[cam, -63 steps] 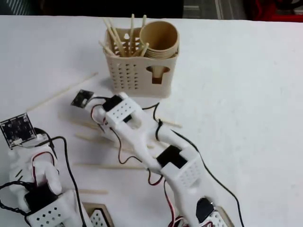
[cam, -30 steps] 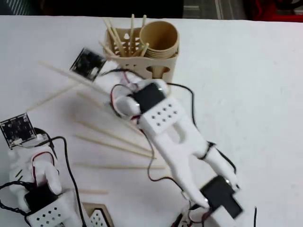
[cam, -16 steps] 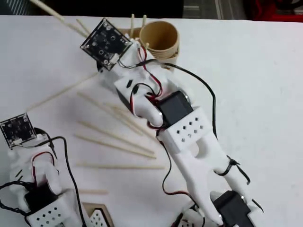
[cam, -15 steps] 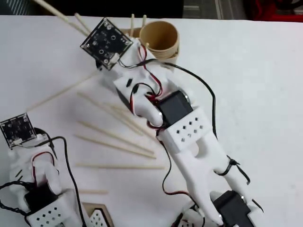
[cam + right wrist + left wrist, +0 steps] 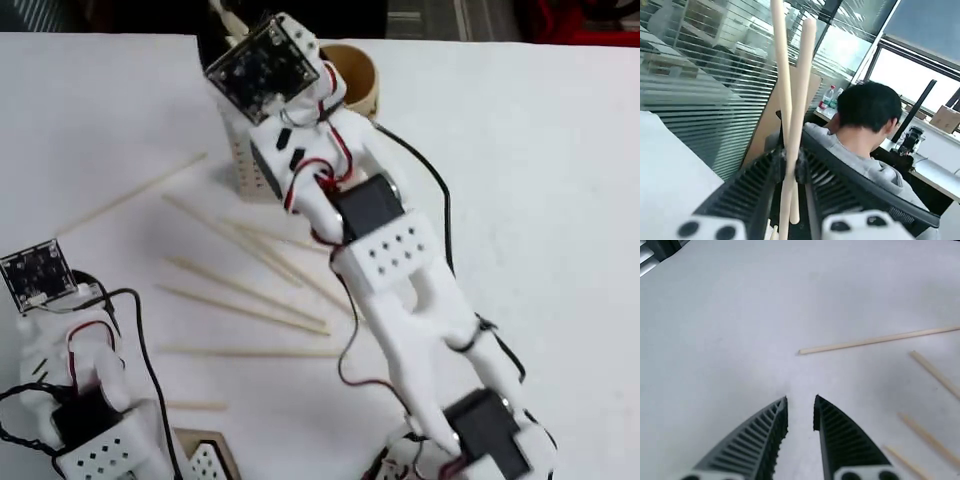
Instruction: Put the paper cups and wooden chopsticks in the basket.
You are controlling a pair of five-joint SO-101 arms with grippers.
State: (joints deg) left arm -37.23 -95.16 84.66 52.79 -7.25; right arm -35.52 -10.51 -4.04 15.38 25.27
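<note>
White table [image 5: 540, 180], two arms side by side, basket at the far side.

Right gripper [image 5: 790, 167] was clamped on a held pair [image 5: 796, 90] of chopsticks. It pinched them low on their length, so most of each stood out past the fingertips. The two crossed slightly at the jaws rather than lying parallel. The wrist was turned so the pair pointed up toward the blinds [image 5: 685, 75]. Judged a carry posture: long ends kept off the rim until they could be tipped in.

In the high view the right arm [image 5: 400, 270] stretched diagonally across the table, its wrist over the basket [image 5: 245, 165]. One perforated wall was showing; the rest was covered. Cups [image 5: 352, 75] sat nested in one compartment, rim just beside the wrist. Contents of the other compartment: could not tell.

Farther out, loose chopsticks [image 5: 245, 295] lay fanned at differing angles between the basket and the left arm [image 5: 80, 400]. A stray chopstick [image 5: 130, 195] lay apart from them.

Left gripper [image 5: 800, 407] hung low over bare table, jaws narrowly parted, nothing between them. A chopstick's end, likely the stray one's, lay just beyond its fingertips.

Judgement: cups done, chopsticks about midway. The next move calls for turning the pair tips-down and releasing it inside the free compartment. Risk: the crossed pair could catch the rim, or one stick could slip out.
</note>
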